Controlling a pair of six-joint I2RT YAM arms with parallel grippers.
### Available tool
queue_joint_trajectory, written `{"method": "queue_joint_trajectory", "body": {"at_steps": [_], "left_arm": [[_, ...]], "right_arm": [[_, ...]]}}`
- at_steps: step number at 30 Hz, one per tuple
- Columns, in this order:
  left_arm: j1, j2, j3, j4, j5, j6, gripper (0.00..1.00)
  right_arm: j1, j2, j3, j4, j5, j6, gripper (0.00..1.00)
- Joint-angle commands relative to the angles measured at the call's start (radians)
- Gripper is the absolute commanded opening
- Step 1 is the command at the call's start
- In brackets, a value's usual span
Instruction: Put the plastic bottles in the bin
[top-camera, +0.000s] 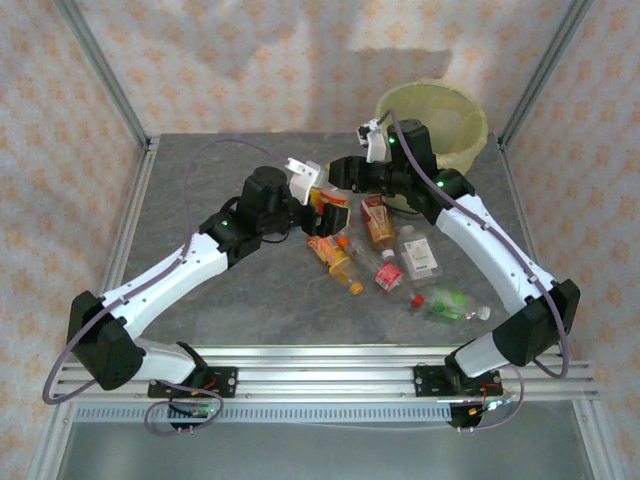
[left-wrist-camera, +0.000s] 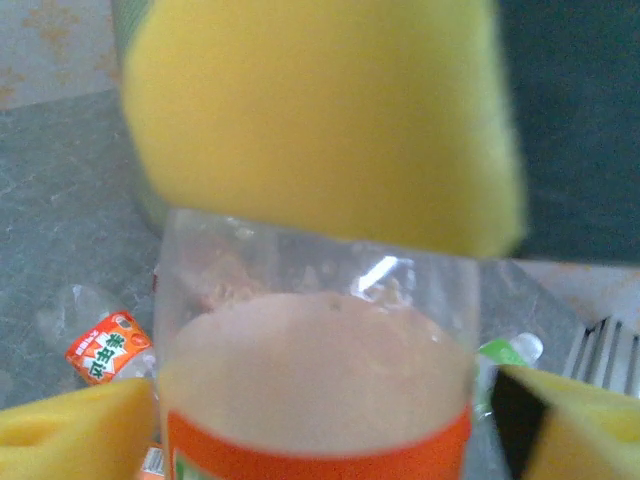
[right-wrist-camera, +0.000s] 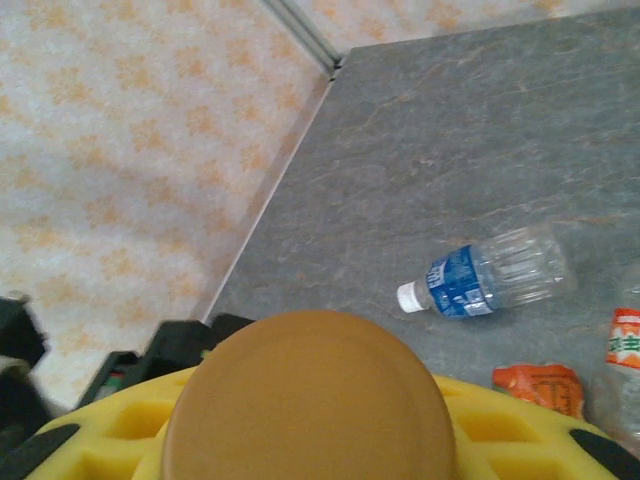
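One table (top-camera: 280, 300) carries one bin (top-camera: 460, 120) at its far right corner and eight plastic bottles (top-camera: 418, 255) counted. Six are clustered mid-table, a blue-labelled one (right-wrist-camera: 490, 280) lies apart, and one orange-labelled bottle (left-wrist-camera: 320, 400) hangs between the arms. The right gripper (top-camera: 345, 183) seems clamped on its end. The left gripper (top-camera: 314, 200) stands open around it. Such an end grip could let it slip and fall short of the bin.

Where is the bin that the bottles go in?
In the top view, the bin stands at the table's far right corner, just behind the right arm, beyond the bottles lying mid-table.
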Motion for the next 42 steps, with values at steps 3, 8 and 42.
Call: {"method": "queue_joint_trajectory", "body": {"at_steps": [3,8,42], "left_arm": [[0.005,-0.078,0.027,0.002,-0.034,-0.006,1.0],[0.005,-0.129,0.021,-0.016,-0.111,-0.046,1.0],[0.064,-0.18,-0.02,-0.194,-0.629,-0.235,1.0]], "right_arm": [[-0.001,-0.036,0.069,-0.036,0.163,-0.021,0.12],[-0.002,0.01,0.267,-0.177,0.376,-0.123,0.09],[-0.375,0.711,1.084,-0.581,0.545,-0.03,0.08]]}}
